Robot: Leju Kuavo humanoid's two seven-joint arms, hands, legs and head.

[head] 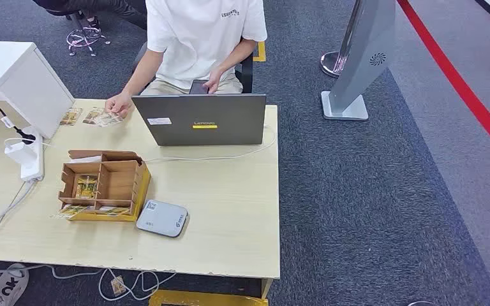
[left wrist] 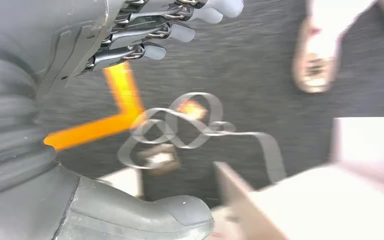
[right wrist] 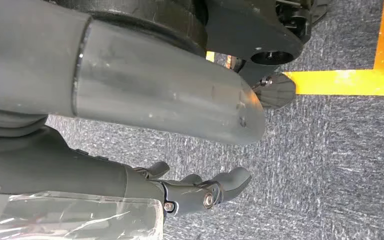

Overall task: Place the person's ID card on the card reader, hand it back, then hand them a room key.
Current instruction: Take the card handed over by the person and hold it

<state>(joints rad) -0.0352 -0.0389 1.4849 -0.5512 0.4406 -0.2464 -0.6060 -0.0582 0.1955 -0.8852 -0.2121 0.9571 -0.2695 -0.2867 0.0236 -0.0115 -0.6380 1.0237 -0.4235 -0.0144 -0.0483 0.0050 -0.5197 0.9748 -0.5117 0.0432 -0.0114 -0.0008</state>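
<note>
The ID card looks like one of the cards (head: 96,117) under the person's hand (head: 118,105) at the far left of the desk, though I can't tell which. The card reader (head: 161,218) sits near the front edge, just right of the cardboard organizer (head: 105,185) holding what may be room keys. Left hand (left wrist: 145,120) is spread and empty over the floor; right hand (right wrist: 200,160) hangs loose, holding nothing. Risk: a long reach past the laptop (head: 200,119) could snag its cable or grab the wrong card.

Grey card reader (head: 161,218), brown organizer (head: 104,185)
</note>
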